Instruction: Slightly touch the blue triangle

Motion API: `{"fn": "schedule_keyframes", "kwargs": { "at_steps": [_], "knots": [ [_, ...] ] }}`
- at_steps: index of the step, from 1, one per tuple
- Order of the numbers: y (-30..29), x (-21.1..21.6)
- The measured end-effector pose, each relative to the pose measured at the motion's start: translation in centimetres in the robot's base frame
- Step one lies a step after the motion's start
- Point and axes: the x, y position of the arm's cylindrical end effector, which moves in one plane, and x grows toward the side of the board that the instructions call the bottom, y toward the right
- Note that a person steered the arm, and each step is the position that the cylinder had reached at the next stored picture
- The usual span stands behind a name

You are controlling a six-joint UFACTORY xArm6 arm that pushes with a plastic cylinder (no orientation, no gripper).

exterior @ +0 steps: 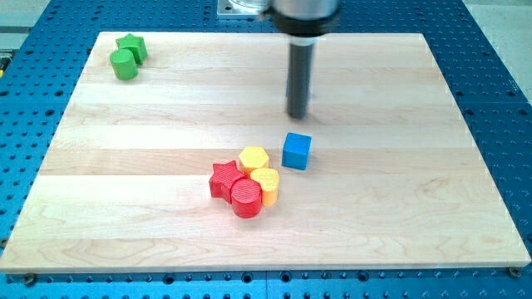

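Observation:
The blue triangle is mostly hidden behind the dark rod; the other blue block is a blue cube [296, 151] near the middle of the wooden board [125, 166]. My tip [298, 115] is just above the cube toward the view's top, a small gap apart from it. The dark rod hangs straight down from the view's top centre.
A cluster sits to the left and below the blue cube: a yellow hexagon [253, 158], a yellow heart [266, 184], a red star [224, 179] and a red cylinder [246, 199]. A green star [132, 46] and a green cylinder [124, 64] sit at the board's top left corner.

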Motion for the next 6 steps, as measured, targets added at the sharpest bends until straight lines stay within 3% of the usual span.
{"fn": "schedule_keyframes", "kwargs": {
  "at_steps": [1, 2, 3, 5, 6],
  "knots": [
    [3.0, -4.3],
    [1.5, -10.1],
    [-4.0, -10.3],
    [3.4, -6.4],
    [6.2, -9.2]
  ]
}}
